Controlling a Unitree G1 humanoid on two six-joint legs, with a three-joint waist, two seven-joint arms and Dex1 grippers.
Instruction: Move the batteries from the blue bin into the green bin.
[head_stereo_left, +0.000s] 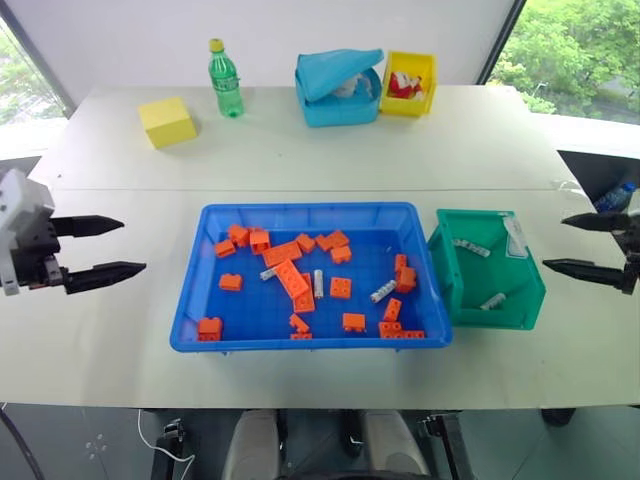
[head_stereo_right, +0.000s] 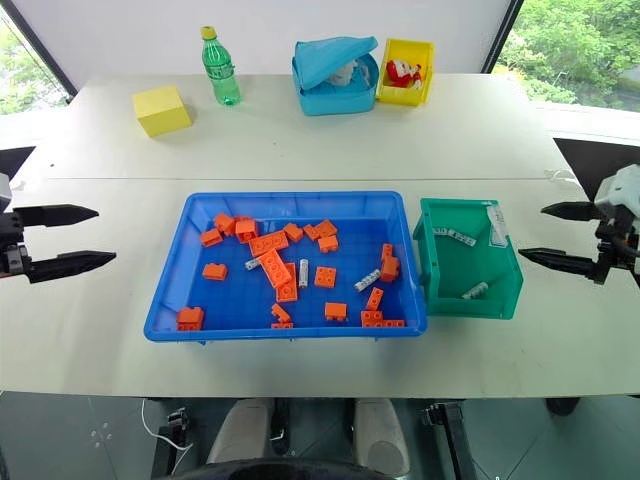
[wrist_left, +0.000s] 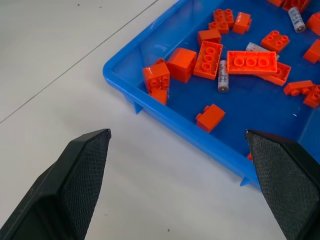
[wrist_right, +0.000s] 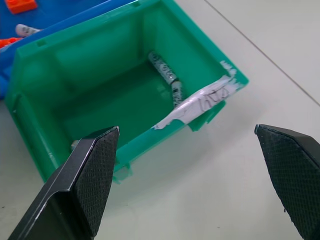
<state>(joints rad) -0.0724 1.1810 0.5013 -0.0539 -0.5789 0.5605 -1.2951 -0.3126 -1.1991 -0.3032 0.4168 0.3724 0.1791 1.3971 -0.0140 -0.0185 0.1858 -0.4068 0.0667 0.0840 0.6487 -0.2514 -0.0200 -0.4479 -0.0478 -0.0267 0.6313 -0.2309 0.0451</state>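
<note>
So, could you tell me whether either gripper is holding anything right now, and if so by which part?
Nothing is held. The left gripper and the right gripper both stand open, off either side of the bins.

Your left gripper (head_stereo_left: 108, 248): two black pointy fingers, light grey wrist block.
Your right gripper (head_stereo_right: 558, 236): same black fingers with bumpy pads (wrist_right: 91, 176).

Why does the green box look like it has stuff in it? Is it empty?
Not empty. The green bin holds batteries, silvery cylinders lying on its floor; none of the orange bricks are inside.
</note>
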